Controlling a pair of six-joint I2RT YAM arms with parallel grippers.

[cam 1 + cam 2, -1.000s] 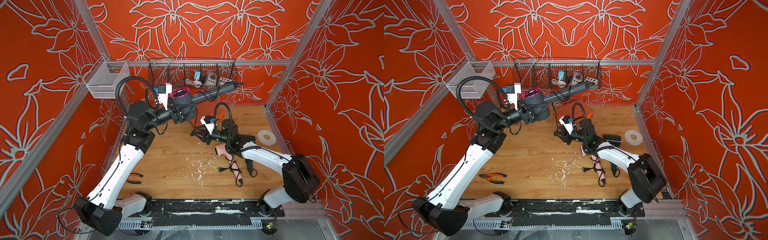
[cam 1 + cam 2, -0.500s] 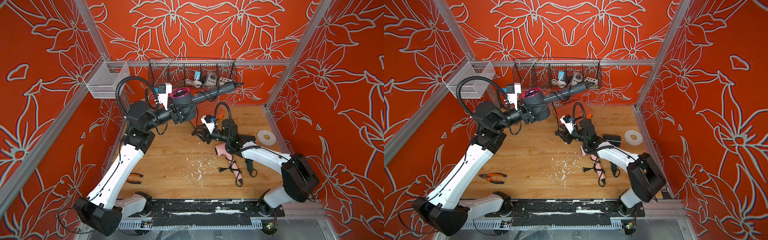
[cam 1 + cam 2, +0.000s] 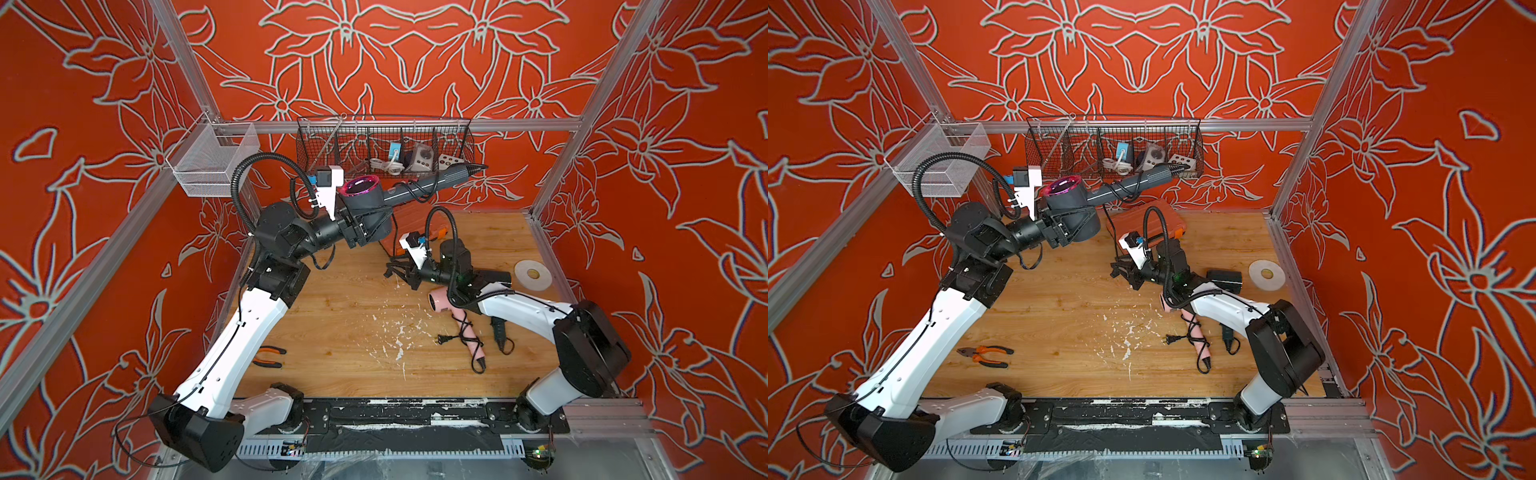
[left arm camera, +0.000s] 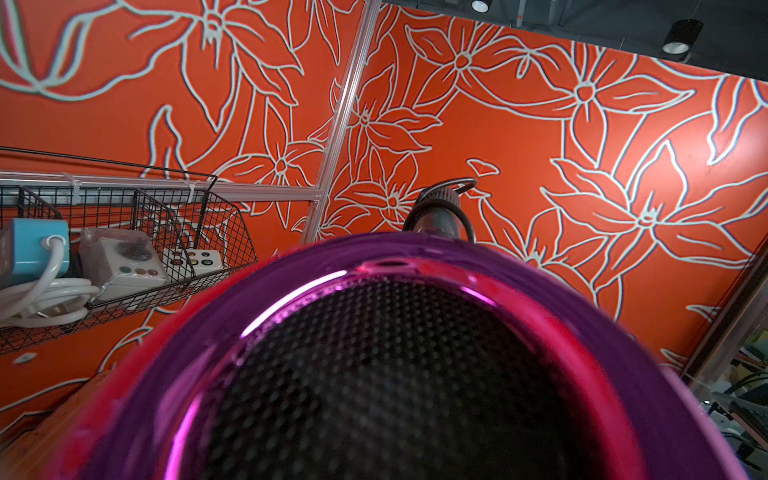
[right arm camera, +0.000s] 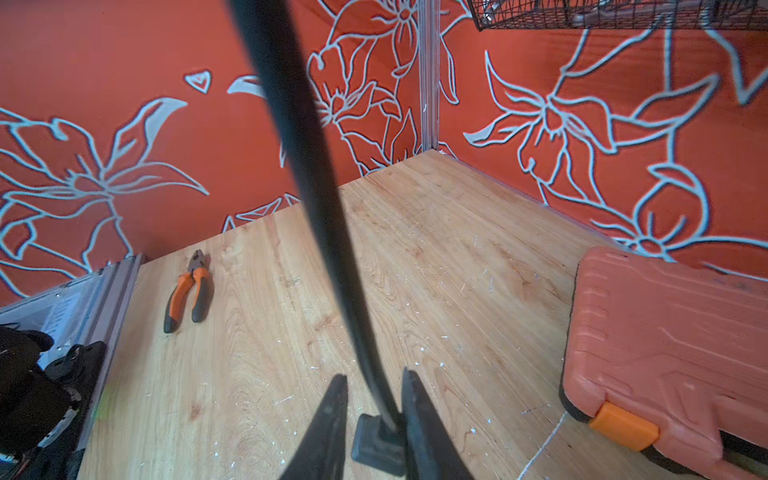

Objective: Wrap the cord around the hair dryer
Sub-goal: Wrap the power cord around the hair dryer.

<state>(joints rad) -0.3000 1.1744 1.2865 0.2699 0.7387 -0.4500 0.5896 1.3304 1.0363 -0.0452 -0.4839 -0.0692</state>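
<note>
The left pincer point(image 3: 361, 227) gripped the hair dryer point(image 3: 368, 201) aloft beside the wire basket point(image 3: 467, 141), seemingly to leave its handle free for winding, while the right pincer point(image 5: 374, 374), farther from the basket, stood open astride the cord point(image 5: 309, 166).

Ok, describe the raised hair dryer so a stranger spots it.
Find the black wire basket on the back wall. Close in front, off the table, is the grey hair dryer. Unlike the pink dryer lying on the table, it has a shiny magenta ring.
</note>
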